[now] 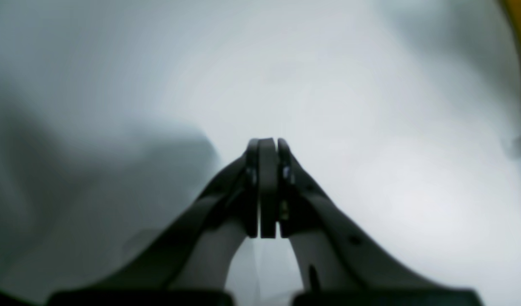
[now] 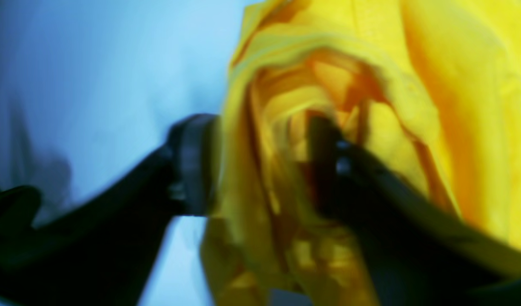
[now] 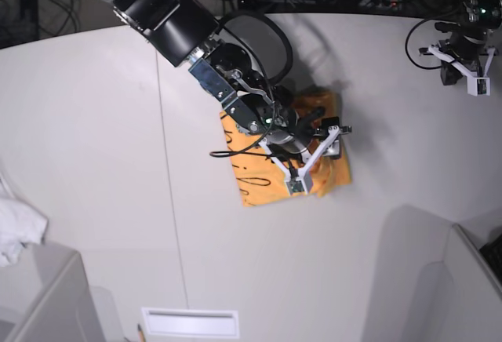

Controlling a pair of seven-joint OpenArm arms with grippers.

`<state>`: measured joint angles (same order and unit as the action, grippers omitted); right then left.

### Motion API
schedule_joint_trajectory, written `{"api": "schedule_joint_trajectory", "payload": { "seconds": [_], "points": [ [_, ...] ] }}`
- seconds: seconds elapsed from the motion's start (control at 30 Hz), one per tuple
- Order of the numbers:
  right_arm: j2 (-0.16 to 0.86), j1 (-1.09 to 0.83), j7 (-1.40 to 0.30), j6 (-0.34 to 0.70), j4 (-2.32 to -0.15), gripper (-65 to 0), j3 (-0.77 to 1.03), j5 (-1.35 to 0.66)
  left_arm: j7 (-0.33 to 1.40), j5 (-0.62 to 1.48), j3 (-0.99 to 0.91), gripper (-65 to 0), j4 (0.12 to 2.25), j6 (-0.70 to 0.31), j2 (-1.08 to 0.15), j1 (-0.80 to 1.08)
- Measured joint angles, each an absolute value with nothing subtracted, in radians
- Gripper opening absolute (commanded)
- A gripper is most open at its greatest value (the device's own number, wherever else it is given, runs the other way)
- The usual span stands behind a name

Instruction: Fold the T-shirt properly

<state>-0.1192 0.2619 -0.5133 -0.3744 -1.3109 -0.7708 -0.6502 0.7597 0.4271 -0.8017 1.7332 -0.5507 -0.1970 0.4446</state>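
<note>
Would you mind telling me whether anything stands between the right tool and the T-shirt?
Nothing visible does: the right tool stands open directly at the T-shirt, with bunched yellow fabric between its fingers.

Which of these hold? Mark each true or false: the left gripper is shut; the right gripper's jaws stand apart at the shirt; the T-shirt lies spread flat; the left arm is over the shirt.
1. The left gripper is shut. True.
2. The right gripper has its jaws apart around folds of the T-shirt. True.
3. The T-shirt lies spread flat. False: it is a compact folded bundle.
4. The left arm is over the shirt. False: it sits far off, over bare table.
</note>
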Motion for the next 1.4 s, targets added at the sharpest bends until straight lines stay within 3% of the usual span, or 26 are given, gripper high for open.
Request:
{"api": "schedule_joint_trajectory", "payload": {
  "seconds": [0.13, 0.43, 0.57, 0.7, 0.8, 1.13, 1.4],
  "points": [
    [-0.119, 0.266, -0.516, -0.375, -1.346, -31.8, -0.853, -0.651, 0.822, 0.434, -0.859, -65.0, 1.733, -0.555, -0.199, 0.437],
    [-0.127, 0.355, -0.514, -0.376, -1.349, -31.8, -1.051, -0.654, 0.857, 0.434, -0.876, -65.0, 1.732, -0.554, -0.197, 0.432],
    [-0.128, 0.418, -0.524, -0.362, -1.486, -33.5, -1.135, -0.752, 0.857, 0.432, -0.878, -65.0, 1.729, -0.555, -0.197, 0.408],
    [-0.051, 0.450, -0.585, -0.356, -1.576, -44.7, -1.042, -0.753, 0.859, 0.434, -0.879, -65.0, 1.706, -0.554, -0.196, 0.400],
    [0.047, 0.425, -0.665, -0.386, -1.564, -65.0, -0.912, -0.719, 0.860, 0.427, -0.883, -65.0, 1.705, -0.555, -0.197, 0.403],
    [0.212, 0.355, -0.685, -0.370, -1.567, -65.0, -0.839, -0.735, 0.857, 0.434, -0.880, -65.0, 1.708, -0.555, -0.194, 0.413],
    [0.196, 0.331, -0.682, -0.371, -1.536, -65.0, -0.844, -0.734, 0.857, 0.434, -0.880, -65.0, 1.699, -0.555, -0.194, 0.413]
  ]
}}
